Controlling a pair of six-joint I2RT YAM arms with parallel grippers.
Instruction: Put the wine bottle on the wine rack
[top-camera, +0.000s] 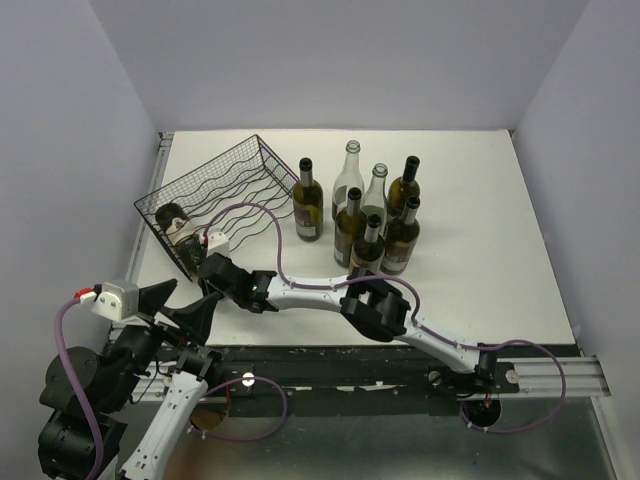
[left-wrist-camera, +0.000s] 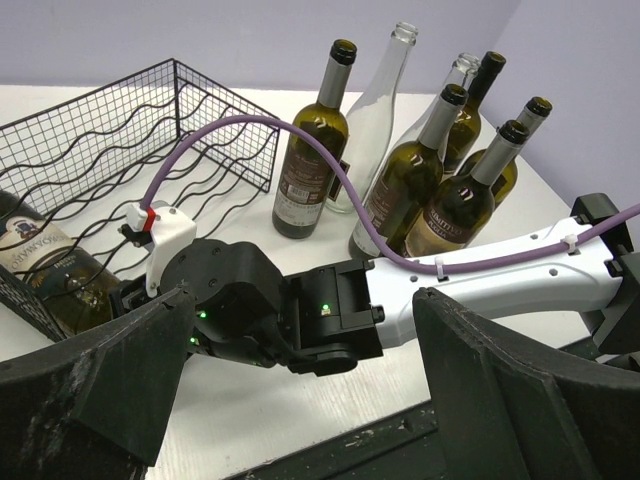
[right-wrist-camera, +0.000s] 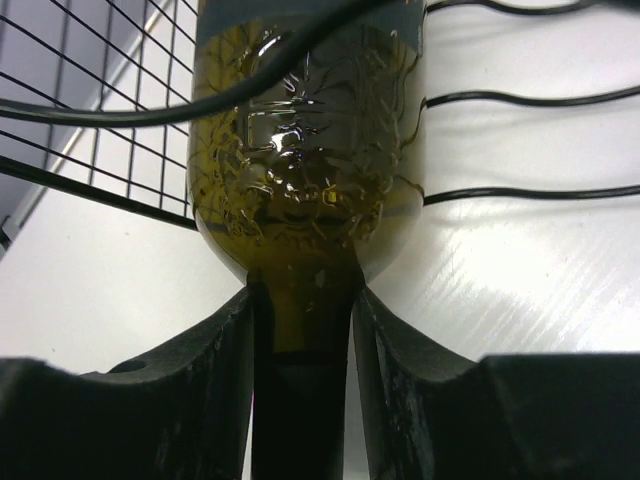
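Note:
The black wire wine rack (top-camera: 235, 175) stands at the table's far left. A dark green wine bottle (top-camera: 178, 222) lies in its left front cradle, neck toward the arms. My right arm reaches across to it, and my right gripper (top-camera: 203, 262) is opening around the bottle's neck. In the right wrist view the fingers (right-wrist-camera: 215, 380) are on both sides of the neck below the bottle's shoulder (right-wrist-camera: 305, 150). The rack (left-wrist-camera: 150, 130) and the lying bottle (left-wrist-camera: 45, 265) also show in the left wrist view. My left gripper (top-camera: 185, 305) is open and empty near the table's front left edge (left-wrist-camera: 310, 400).
Several upright wine bottles (top-camera: 370, 215), green and clear, stand grouped right of the rack; they also show in the left wrist view (left-wrist-camera: 420, 170). The right arm's white forearm (top-camera: 310, 292) and its purple cable (left-wrist-camera: 330, 170) lie across the front of the table. Grey walls enclose the table.

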